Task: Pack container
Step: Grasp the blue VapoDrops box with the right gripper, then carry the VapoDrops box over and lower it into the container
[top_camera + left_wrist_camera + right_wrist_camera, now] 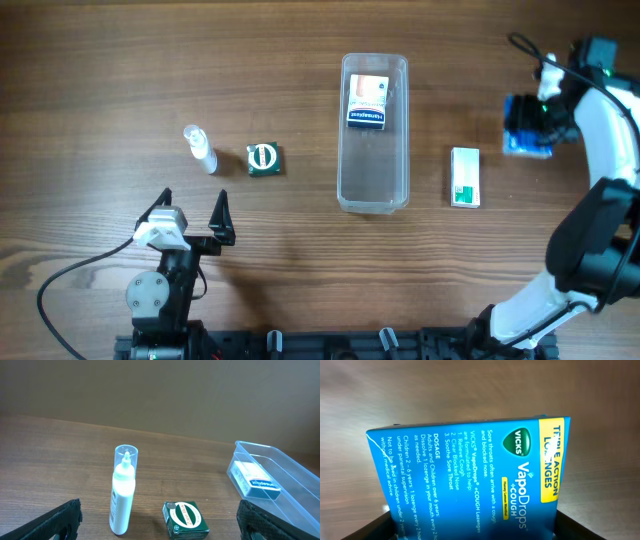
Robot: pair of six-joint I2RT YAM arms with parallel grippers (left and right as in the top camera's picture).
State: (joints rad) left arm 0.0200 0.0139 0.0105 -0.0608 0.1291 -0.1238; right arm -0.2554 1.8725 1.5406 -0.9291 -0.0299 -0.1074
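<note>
The clear plastic container (pixel 374 150) stands at centre with a blue and white box (pixel 367 103) lying in its far end; it also shows in the left wrist view (pixel 280 475). My right gripper (pixel 528 128) is at the far right, shut on a blue Vicks VapoDrops box (pixel 470 480) held off the table. My left gripper (pixel 190 215) is open and empty near the front left. Ahead of it stand a small white bottle with a clear cap (pixel 123 491) and a green box (pixel 185 519).
A white and green box (pixel 465 177) lies on the table right of the container. The small bottle (pixel 200 149) and the green box (pixel 264 159) sit left of the container. The table is brown wood.
</note>
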